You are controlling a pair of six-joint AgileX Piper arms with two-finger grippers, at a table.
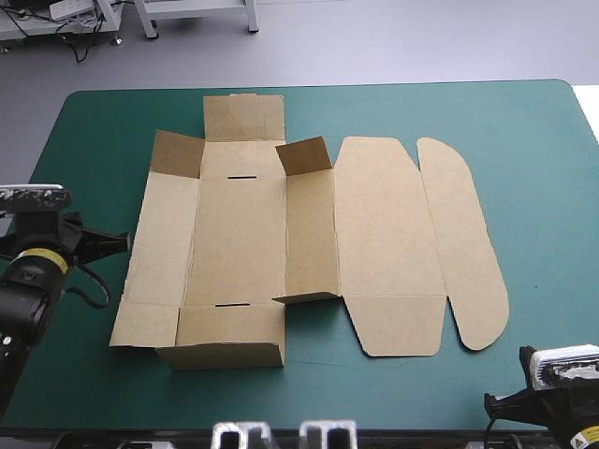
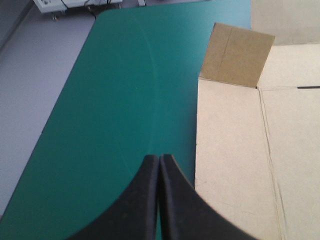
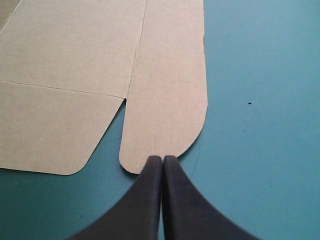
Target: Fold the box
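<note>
The brown box (image 1: 239,234) lies mid-table, partly raised: its near wall (image 1: 229,339) and the wall beside the lid (image 1: 311,234) stand up, and two far corner flaps (image 1: 176,154) are lifted. The lid (image 1: 388,234) and its rounded flap (image 1: 465,243) lie flat on the right. My left gripper (image 1: 120,240) is shut and empty above the cover just left of the box's left panel (image 2: 235,150), with a raised corner flap (image 2: 235,55) ahead. Also shut and empty, my right gripper (image 3: 162,159) has its tip at the near rounded end of the lid flap (image 3: 167,90).
The teal-green cover (image 1: 524,150) is bare right of the lid and along the far edge. The table's left edge (image 2: 55,125) runs close beside my left gripper. My right gripper (image 1: 490,402) sits near the table's front right corner.
</note>
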